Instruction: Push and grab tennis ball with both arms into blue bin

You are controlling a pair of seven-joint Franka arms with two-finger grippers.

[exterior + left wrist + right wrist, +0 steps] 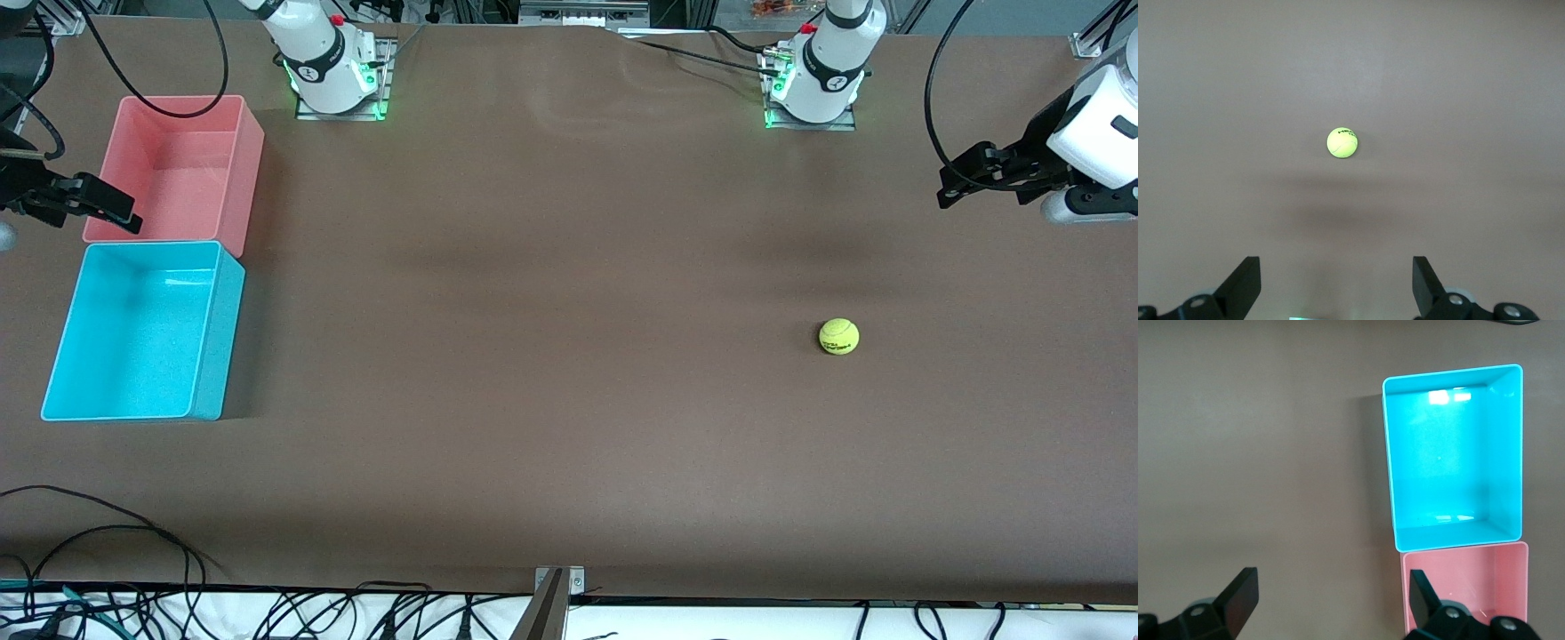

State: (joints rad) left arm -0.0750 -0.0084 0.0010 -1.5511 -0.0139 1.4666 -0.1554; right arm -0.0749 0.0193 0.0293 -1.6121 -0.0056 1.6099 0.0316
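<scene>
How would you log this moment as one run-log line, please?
tennis ball: on table, untouched | blue bin: empty | left gripper: open, aloft | right gripper: open, over pink bin

Your tennis ball, fuzzy yellow-green with dark lettering, lies alone on the bench, well apart from the spread left claw. Your blue bin, open-topped, sits beneath the spread right claw.

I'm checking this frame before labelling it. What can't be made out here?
- Tennis ball lettering: too small to read in the front and left wrist views.
- Right gripper: its arm is cut off by the front view's edge.
- Pink bin: partly hidden by a right gripper finger and cut off in the right wrist view.
</scene>
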